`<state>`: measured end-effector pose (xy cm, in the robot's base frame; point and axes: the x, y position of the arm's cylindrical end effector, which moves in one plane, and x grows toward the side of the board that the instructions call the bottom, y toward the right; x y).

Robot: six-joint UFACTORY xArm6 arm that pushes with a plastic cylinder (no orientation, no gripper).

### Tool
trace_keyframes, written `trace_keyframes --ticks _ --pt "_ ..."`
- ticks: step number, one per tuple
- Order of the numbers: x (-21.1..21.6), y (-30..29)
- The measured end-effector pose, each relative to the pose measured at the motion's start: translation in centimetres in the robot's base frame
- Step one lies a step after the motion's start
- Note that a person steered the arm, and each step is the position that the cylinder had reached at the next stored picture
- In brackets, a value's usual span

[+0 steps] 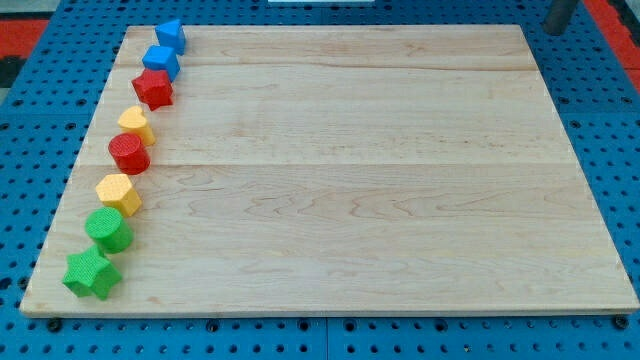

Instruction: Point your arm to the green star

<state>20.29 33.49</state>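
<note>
At the near left corner of the pale wooden board [350,180] we see the green star-shaped block [90,273], end of a row beside the green cylinder block [108,229]. Our tip [553,30] hangs far right, well apart; we have no fingers, and pointing is barely begun.

Of the arm, only a short stub of the rod [560,15] is seen at the view's top right corner, cut off by the frame. It is shown as a plain cylinder in dark grey, with a faint paler sheen along one side. No cables, screws or markings can be made out.
</note>
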Motion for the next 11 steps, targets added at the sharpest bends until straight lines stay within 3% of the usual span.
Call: trace_keyframes --ticks 4,5,6,8,9,10,11 --pt "0.9 -1.1" --pt "4.8 -1.7" --pt "15.5 -9.7" --pt "29.9 -32.0" --pt "40.8 -38.0" --pt "41.5 -39.6" --pt "41.6 -48.8"
